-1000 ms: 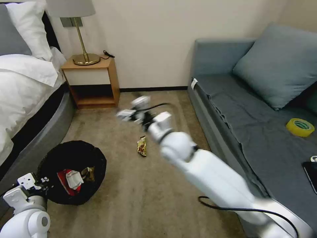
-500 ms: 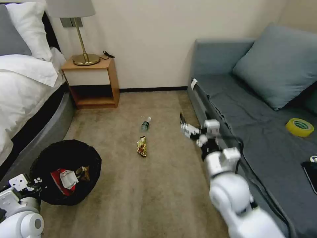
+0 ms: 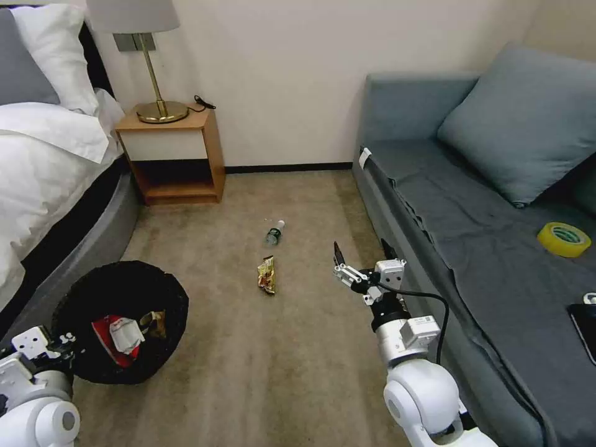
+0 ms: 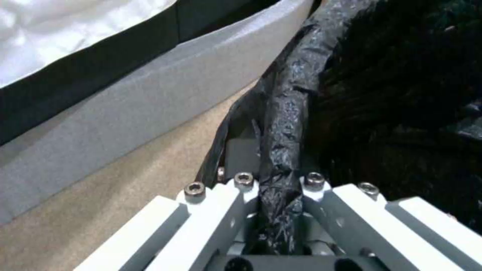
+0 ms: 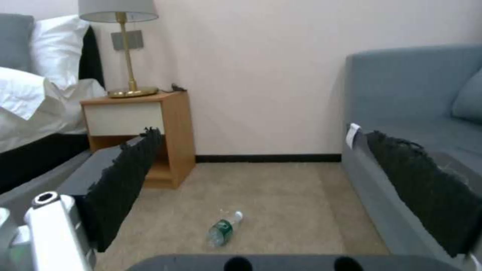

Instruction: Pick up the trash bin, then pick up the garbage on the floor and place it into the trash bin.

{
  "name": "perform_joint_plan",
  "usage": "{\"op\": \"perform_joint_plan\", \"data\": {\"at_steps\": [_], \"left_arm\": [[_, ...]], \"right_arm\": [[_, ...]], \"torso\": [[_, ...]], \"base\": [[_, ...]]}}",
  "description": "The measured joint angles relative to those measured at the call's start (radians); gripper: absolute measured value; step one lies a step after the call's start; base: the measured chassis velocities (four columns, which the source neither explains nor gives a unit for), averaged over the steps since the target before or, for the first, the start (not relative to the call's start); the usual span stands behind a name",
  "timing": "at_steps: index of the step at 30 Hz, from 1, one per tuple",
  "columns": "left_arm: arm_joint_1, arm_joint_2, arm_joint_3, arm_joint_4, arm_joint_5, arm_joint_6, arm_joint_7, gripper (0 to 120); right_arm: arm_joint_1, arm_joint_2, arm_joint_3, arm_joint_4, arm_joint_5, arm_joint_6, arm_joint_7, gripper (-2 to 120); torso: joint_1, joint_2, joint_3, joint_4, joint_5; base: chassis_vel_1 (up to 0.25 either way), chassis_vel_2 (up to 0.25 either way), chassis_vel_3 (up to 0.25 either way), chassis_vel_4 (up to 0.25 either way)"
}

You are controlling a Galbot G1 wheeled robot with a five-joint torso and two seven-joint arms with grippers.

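The right gripper (image 3: 363,253) has withdrawn, spread wide and empty (left gripper (image 4: 279,195) clamps the trash bin (image 3: 81,292) liner); bottle (image 3: 274,231) and wrapper (image 3: 266,274) remain.

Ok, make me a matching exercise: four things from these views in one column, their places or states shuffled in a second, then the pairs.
Things:
1. snack wrapper
2. red-and-white carton
3. yellow tape roll
4. left gripper

Places or states:
A. on the sofa seat
B. shut on the trash bin rim
C. lying on the carpet, near the bottle
D. inside the trash bin

Pairs: 1-C, 2-D, 3-A, 4-B
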Motion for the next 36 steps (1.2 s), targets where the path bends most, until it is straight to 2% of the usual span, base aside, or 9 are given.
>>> {"op": "perform_joint_plan", "data": {"at_steps": [13,29,34,36], "left_arm": [[-0.001,-0.003,-0.003,0.000,0.000,-0.003,0.000,2],[0.003,-0.006,-0.012,-0.032,-0.004,0.010,-0.005,2],[0.007,-0.007,-0.014,-0.035,-0.005,0.007,-0.003,2],[0.009,-0.005,-0.017,-0.033,-0.007,0.005,-0.002,2]], "right_arm": [[0.022,-0.009,-0.021,-0.024,0.007,0.000,-0.003,100],[0.064,-0.034,-0.072,-0.058,0.061,-0.010,-0.003,100],[0.096,-0.046,-0.111,-0.088,0.103,-0.006,-0.010,100],[0.137,-0.052,-0.139,-0.110,0.161,-0.026,-0.002,100]], "torso": [[0.000,0.000,0.000,-0.0001,0.0001],[0.000,0.000,0.000,-0.0001,0.0001],[0.000,0.000,0.000,-0.0002,0.0000],[0.000,0.000,0.000,-0.0002,0.0000]], "base": [[-0.178,0.191,0.183,-0.174],[-0.280,0.281,0.288,-0.286],[-0.160,0.158,0.157,-0.162],[-0.046,0.045,0.012,-0.022]]}}
